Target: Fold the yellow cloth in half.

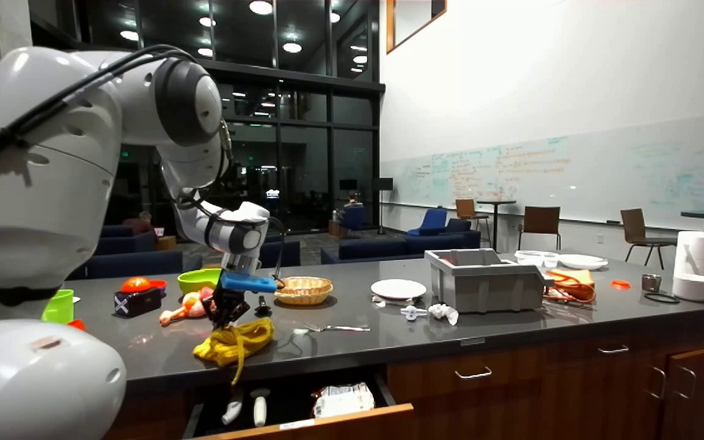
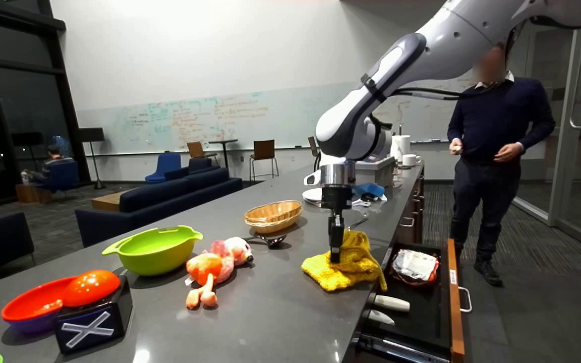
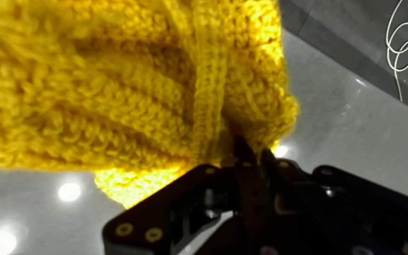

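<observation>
one gripper partly hides the yellow cloth.

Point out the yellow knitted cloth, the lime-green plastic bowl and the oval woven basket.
Yellow knitted cloth (image 3: 136,88), in the wrist view: a fold near its middle.
Lime-green plastic bowl (image 2: 157,259), in an exterior view: its outer wall.
Oval woven basket (image 2: 273,226), in an exterior view: its outer wall.
</observation>
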Controlling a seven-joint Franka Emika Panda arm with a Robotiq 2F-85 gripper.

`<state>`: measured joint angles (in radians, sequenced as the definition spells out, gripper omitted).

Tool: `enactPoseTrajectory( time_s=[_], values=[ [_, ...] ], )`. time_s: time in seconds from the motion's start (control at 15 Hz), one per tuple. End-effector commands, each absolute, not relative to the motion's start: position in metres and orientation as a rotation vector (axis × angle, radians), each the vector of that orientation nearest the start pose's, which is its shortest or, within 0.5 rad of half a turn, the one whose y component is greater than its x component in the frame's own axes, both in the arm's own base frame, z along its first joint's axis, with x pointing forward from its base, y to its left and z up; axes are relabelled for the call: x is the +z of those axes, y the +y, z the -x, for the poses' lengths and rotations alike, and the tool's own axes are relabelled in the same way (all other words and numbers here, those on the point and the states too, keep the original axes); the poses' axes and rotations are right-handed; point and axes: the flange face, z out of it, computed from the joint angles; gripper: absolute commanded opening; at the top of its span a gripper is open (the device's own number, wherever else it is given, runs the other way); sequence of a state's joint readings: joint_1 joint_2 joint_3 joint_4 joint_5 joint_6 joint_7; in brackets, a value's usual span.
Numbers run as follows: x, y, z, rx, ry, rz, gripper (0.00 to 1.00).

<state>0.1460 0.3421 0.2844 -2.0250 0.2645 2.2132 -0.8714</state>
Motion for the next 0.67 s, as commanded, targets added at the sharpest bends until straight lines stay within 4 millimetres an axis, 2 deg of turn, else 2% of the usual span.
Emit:
enactPoseTrajectory(
  time_s=[0.0,0.27,0.6],
  values=[
    [0.260,0.273,-0.538,0.177,-1.498,2.405,0.01],
    [0.242,0.292,-0.534,0.242,-1.515,2.381,0.01],
    [0.247,0.299,-0.537,0.245,-1.517,2.381,0.01]
  ],
)
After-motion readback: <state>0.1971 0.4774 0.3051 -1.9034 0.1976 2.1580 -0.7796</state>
